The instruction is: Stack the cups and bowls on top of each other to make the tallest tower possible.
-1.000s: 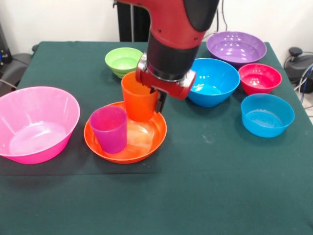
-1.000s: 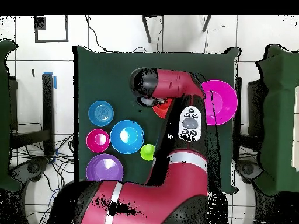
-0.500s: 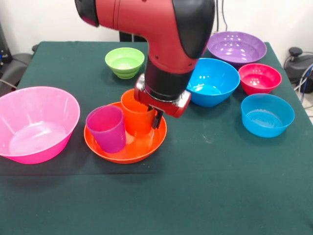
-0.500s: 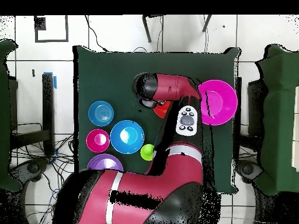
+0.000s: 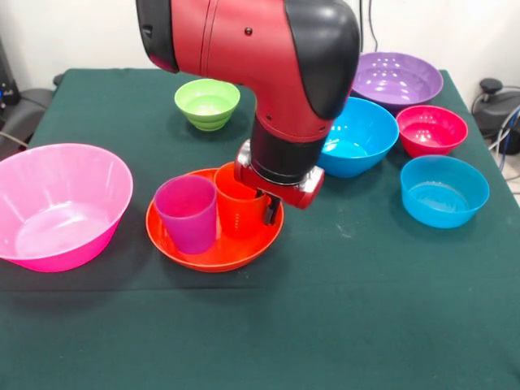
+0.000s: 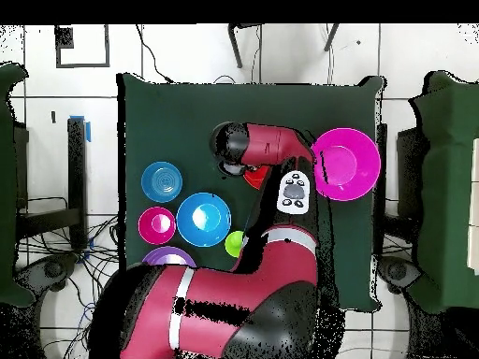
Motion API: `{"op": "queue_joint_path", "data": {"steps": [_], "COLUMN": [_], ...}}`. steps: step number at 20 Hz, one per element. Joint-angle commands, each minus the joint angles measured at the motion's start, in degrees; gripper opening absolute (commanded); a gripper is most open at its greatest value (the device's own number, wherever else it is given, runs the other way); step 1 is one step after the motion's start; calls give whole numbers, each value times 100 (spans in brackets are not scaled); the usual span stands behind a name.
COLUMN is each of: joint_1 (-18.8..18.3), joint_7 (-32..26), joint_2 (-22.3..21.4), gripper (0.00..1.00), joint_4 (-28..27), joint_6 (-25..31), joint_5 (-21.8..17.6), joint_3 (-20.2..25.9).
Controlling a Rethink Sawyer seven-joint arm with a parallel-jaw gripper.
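Note:
In the front view an orange cup point(image 5: 240, 214) stands upright inside the big orange bowl point(image 5: 213, 262), touching a purple cup point(image 5: 188, 214) that stands in the same bowl to its left. My gripper point(image 5: 260, 203) comes straight down on the orange cup and is shut on its rim, with one dark finger point(image 5: 272, 213) showing outside the cup's right wall. In the overhead view the arm hides both cups, and only a sliver of the orange bowl point(image 6: 258, 176) shows.
A big pink bowl point(image 5: 61, 203) sits at the left edge and a small green bowl point(image 5: 207, 102) behind the orange one. To the right are the blue bowl point(image 5: 357, 134), purple bowl point(image 5: 393, 79), red bowl point(image 5: 431, 129) and light blue bowl point(image 5: 444, 190).
The gripper has lowered the orange cup into the orange bowl beside the purple cup. The bowl with the purple cup has shifted slightly to the right.

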Motion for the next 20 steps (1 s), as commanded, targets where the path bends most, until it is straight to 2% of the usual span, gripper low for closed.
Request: {"op": "queue_joint_path", "data": {"steps": [1, 7, 20], "joint_1": [213, 217, 192], "joint_7": [839, 673, 602], "joint_2": [37, 94, 2], "gripper": [0, 0, 0], "joint_4": [-199, -184, 227], "joint_6": [227, 306, 207], "joint_5": [108, 19, 137], "joint_3": [146, -87, -56]}}
